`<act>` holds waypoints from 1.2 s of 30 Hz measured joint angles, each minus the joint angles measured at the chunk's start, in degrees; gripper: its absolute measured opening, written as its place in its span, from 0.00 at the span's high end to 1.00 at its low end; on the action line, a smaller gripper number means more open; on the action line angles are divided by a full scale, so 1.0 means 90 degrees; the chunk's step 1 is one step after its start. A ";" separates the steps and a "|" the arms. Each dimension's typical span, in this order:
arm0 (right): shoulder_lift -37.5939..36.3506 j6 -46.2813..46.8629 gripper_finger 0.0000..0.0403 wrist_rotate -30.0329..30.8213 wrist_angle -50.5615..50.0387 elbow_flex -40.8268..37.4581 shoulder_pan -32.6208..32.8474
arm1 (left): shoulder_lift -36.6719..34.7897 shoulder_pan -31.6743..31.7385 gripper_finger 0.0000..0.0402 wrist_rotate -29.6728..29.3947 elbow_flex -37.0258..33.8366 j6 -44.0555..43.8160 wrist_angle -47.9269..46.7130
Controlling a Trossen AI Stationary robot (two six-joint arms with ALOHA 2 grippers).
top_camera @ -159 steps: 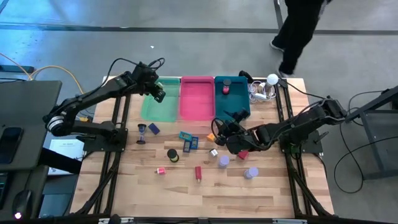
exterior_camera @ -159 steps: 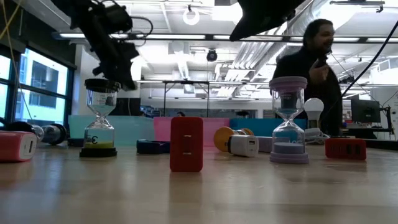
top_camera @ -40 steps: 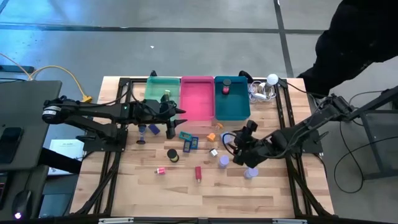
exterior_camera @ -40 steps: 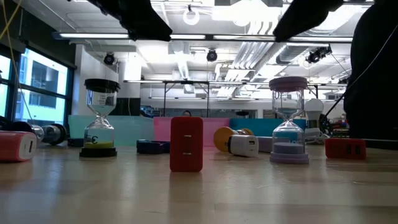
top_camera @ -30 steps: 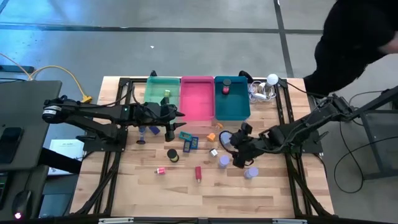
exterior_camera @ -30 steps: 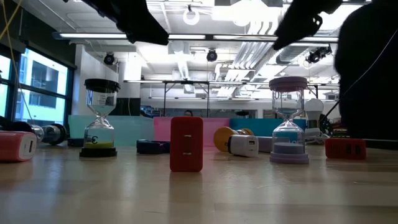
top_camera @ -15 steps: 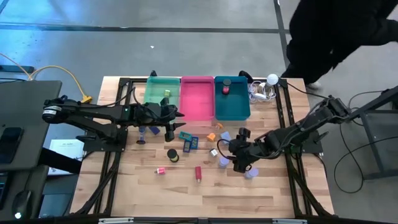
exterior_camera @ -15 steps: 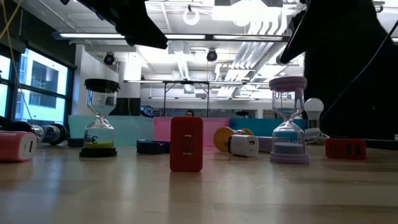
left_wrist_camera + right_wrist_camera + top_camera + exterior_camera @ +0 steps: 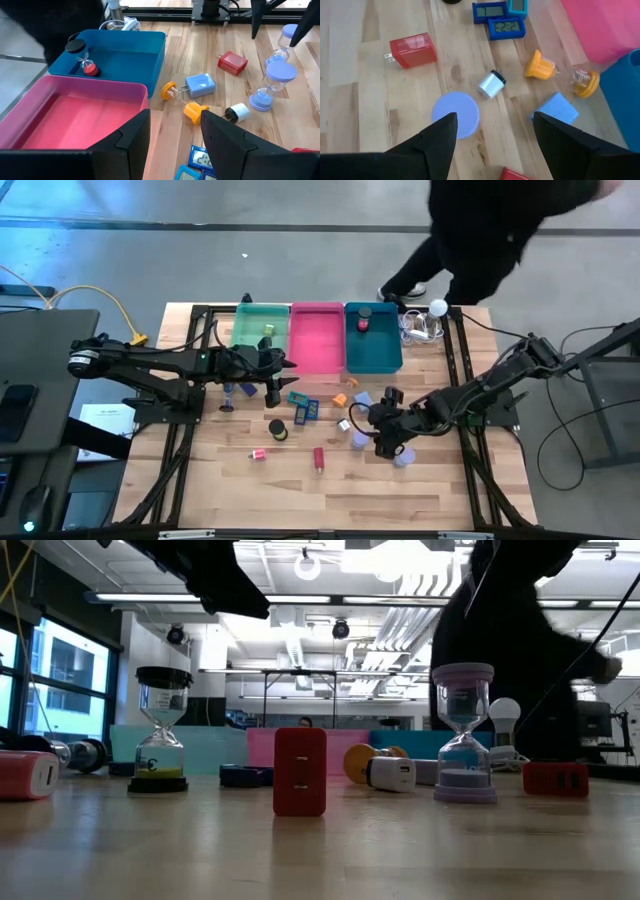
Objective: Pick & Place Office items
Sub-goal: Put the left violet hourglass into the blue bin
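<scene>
The office items lie scattered on the wooden table. My right gripper [image 9: 372,432] hangs open above a lavender hourglass [image 9: 358,441]; in the right wrist view its round top [image 9: 455,116] lies below, close to one finger. A second lavender hourglass [image 9: 403,458] stands just to its right. A red charger [image 9: 412,50], a white plug [image 9: 490,84], an orange hourglass [image 9: 542,65] and a lavender charger [image 9: 555,112] lie around. My left gripper [image 9: 280,375] hovers open at the pink tray's [image 9: 316,340] near edge, above blue clocks [image 9: 300,398].
Green [image 9: 258,348], pink and teal [image 9: 372,350] trays sit side by side at the far edge; the teal one holds a black-and-red hourglass [image 9: 86,62]. A black hourglass [image 9: 160,730] stands left. A white ball with cables [image 9: 437,308] sits at the far right. A person passes behind the table.
My right gripper has moved a little toward the table's near edge, over the lavender hourglass, and has then kept still, staying open. The person behind the table has walked toward the left.
</scene>
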 joint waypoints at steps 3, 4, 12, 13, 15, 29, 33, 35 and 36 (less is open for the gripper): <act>0.0000 0.0000 0.37 -0.0108 -0.0002 0.0000 0.0000 | 0.0000 0.0000 0.58 0.0000 0.0000 -0.0050 0.0000; 0.0000 0.0000 0.36 -0.0111 -0.0002 0.0000 0.0000 | 0.0000 0.0000 0.58 0.0000 0.0000 -0.0081 0.0000; 0.0000 -0.0053 0.21 -0.0058 0.0000 0.0000 -0.0002 | 0.0000 0.0000 0.58 -0.0002 0.0000 -0.0140 0.0002; 0.0000 -0.0056 0.19 -0.0058 0.0009 0.0000 0.0003 | 0.0000 0.0000 0.58 -0.0001 0.0000 -0.0140 0.0000; 0.0000 -0.0014 0.17 -0.0058 0.0103 0.0000 0.0024 | 0.0017 0.0000 0.58 -0.0002 0.0000 -0.0140 0.0004; 0.0092 0.0308 0.17 0.0075 0.0073 0.0007 0.0080 | 0.0488 0.0000 0.58 -0.0002 0.0002 -0.0119 0.0068; 0.0363 0.0279 0.17 0.0141 0.0076 0.0007 0.0083 | 0.0481 0.0000 0.58 -0.0002 0.0002 -0.0076 0.0121; 0.0531 0.0257 0.17 0.0139 0.0100 0.0007 0.0083 | 0.0483 0.0000 0.58 0.0000 0.0002 -0.0068 0.0127; 0.0617 0.0216 0.17 0.0136 0.0100 0.0007 0.0083 | 0.0483 0.0000 0.58 -0.0002 0.0002 -0.0066 0.0151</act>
